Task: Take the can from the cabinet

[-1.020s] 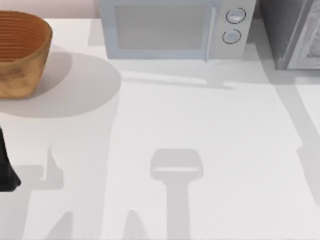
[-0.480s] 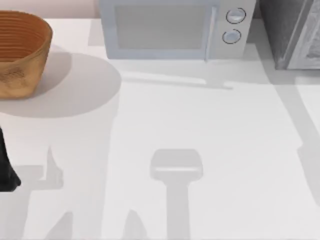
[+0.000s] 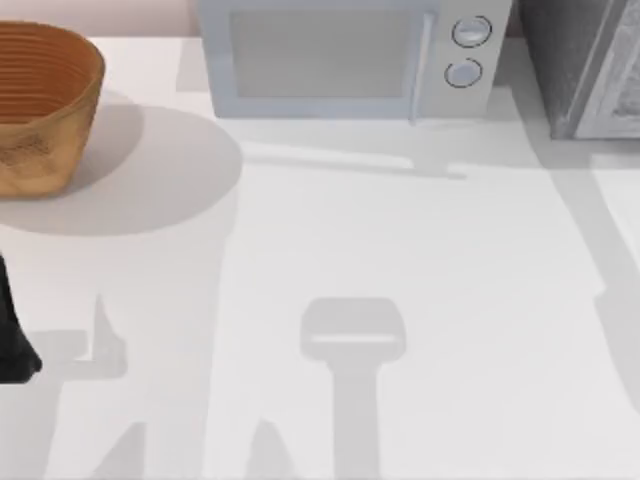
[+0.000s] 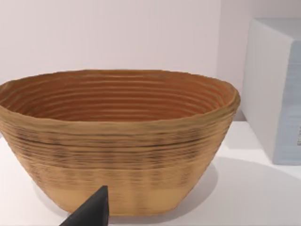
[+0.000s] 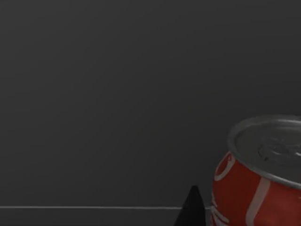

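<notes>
**Can upright against the cabinet's dark wall, left arm at the table's left edge**

Top view: a white table [image 3: 400, 260] carries a woven basket [image 3: 45, 105] at its far left, a pale microwave [image 3: 340, 60] with two round knobs at the back centre, and the grey cabinet [image 3: 580, 65] at the back right corner. The left arm shows as a dark shape [image 3: 12, 335] at the table's left edge, near the basket; whether its claw is open or closed cannot be told.

Left wrist view: the basket [image 4: 117, 141] stands close ahead on the white surface, the microwave's side [image 4: 277, 89] beside it. One dark fingertip [image 4: 91, 212] shows in front of the basket.

Right wrist view: the can [image 5: 263, 174], red with white markings and a silvery top, stands upright before a dark grey wall [image 5: 117, 94]. A dark fingertip [image 5: 192, 209] of the right gripper sits just beside the can; whether that claw is open or closed cannot be told.
</notes>
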{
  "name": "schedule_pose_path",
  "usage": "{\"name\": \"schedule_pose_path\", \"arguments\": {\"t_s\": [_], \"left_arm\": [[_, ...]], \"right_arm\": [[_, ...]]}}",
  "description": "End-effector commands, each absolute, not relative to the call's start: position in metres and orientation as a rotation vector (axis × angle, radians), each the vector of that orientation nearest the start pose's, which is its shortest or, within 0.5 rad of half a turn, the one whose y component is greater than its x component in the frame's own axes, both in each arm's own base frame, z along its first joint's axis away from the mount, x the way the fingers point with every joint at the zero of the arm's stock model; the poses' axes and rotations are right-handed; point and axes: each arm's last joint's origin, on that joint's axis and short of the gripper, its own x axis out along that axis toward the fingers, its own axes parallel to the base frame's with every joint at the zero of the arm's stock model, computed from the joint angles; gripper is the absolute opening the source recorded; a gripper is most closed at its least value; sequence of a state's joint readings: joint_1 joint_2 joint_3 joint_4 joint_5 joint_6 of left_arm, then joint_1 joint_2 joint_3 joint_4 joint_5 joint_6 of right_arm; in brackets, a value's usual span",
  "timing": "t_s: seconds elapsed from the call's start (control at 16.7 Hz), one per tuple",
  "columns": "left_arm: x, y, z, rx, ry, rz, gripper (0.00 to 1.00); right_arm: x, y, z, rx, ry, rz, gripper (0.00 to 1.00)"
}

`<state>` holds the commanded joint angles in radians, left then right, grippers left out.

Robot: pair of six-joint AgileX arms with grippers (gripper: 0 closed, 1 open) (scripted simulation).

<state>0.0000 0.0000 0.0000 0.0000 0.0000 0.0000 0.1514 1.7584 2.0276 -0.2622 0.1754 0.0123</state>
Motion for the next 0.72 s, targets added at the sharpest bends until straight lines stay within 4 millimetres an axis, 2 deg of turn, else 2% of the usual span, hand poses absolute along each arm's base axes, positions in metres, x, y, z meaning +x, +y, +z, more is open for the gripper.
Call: {"name": "schedule_pose_path", "arguments": {"t_s": [0.3, 0.42, 0.54, 0.72], "left_arm": [[0.106, -0.001, 0.16, 0.0, 0.0, 0.0, 1.0], [0.106, -0.001, 0.16, 0.0, 0.0, 0.0, 1.0], [0.106, -0.001, 0.16, 0.0, 0.0, 0.0, 1.0], [0.106, -0.001, 0.16, 0.0, 0.0, 0.0, 1.0]], "right_arm": [[0.388, 0.062, 0.484, -0.001, -0.01, -0.003, 0.0], [0.382, 0.064, 0.489, 0.001, -0.018, 0.003, 0.0], [0.359, 0.069, 0.503, 0.005, -0.032, 0.012, 0.0], [0.303, 0.072, 0.528, 0.008, -0.044, 0.015, 0.0]]}}
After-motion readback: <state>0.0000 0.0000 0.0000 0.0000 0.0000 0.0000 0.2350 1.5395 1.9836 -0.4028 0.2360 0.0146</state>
